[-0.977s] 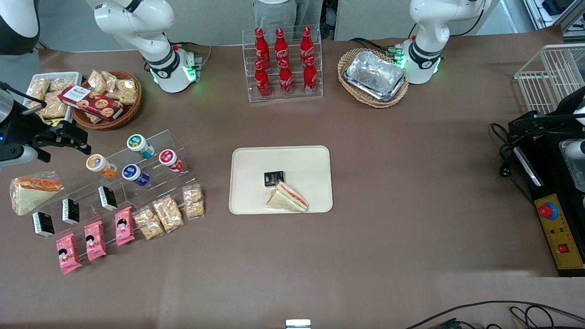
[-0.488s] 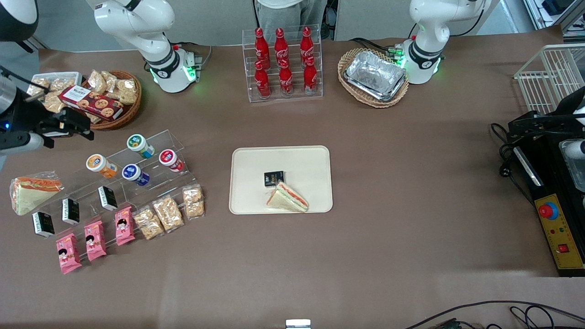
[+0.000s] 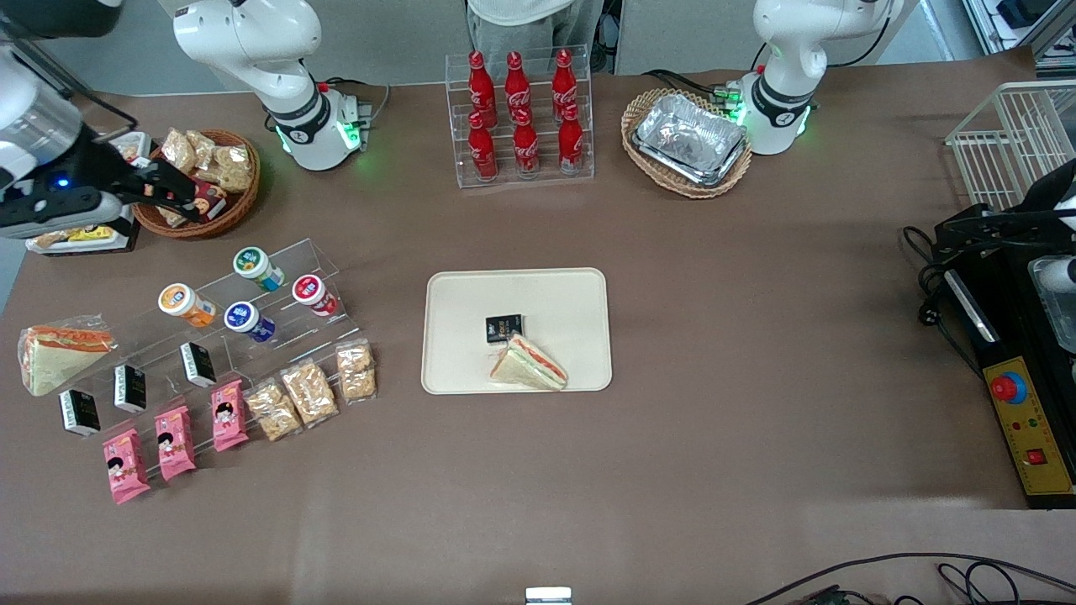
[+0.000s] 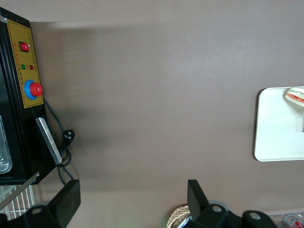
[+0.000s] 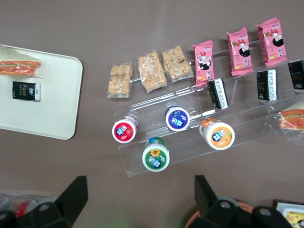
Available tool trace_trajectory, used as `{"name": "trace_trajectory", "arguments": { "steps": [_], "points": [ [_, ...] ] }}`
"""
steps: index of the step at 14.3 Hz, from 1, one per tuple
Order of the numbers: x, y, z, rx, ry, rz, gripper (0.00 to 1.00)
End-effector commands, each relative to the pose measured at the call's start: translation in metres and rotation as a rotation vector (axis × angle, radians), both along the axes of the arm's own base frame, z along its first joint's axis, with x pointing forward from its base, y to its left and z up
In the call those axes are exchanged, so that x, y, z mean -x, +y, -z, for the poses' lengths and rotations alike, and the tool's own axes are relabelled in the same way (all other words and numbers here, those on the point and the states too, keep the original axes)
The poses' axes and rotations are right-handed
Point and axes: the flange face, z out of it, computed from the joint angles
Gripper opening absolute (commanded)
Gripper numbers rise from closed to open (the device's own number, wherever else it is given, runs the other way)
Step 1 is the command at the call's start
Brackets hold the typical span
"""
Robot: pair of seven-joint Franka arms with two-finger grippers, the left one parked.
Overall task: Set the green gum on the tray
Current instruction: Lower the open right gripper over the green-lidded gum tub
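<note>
The green gum (image 3: pixel 255 267) sits on the top step of a clear rack (image 3: pixel 277 323), toward the working arm's end of the table. An orange gum (image 3: pixel 186 304), a blue gum (image 3: pixel 248 320) and a red gum (image 3: pixel 313 294) sit near it, each apart from the others. The gripper (image 3: pixel 187 200) hangs over a round basket (image 3: pixel 227 214), farther from the front camera than the rack, with its fingers (image 5: pixel 76 195) spread wide and holding nothing. The tray (image 3: pixel 471 370) lies in the middle of the table, with bare brown table between it and the rack. A sandwich (image 3: pixel 530 363) lies near its nearer edge and a small black box (image 3: pixel 503 327) at its middle, and the rest of it is bare.
</note>
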Motion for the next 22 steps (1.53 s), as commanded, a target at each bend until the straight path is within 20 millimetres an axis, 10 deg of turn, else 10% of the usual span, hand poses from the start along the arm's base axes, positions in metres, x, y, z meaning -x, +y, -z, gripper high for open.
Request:
{"name": "trace_trajectory", "arguments": {
  "steps": [1, 13, 22],
  "points": [
    [0.021, 0.001, 0.048, 0.004, -0.044, 0.002, 1.0],
    [0.048, -0.011, 0.199, 0.051, -0.11, -0.011, 1.0],
    [0.079, -0.014, 0.223, 0.055, -0.115, -0.019, 1.0]
  ]
}}
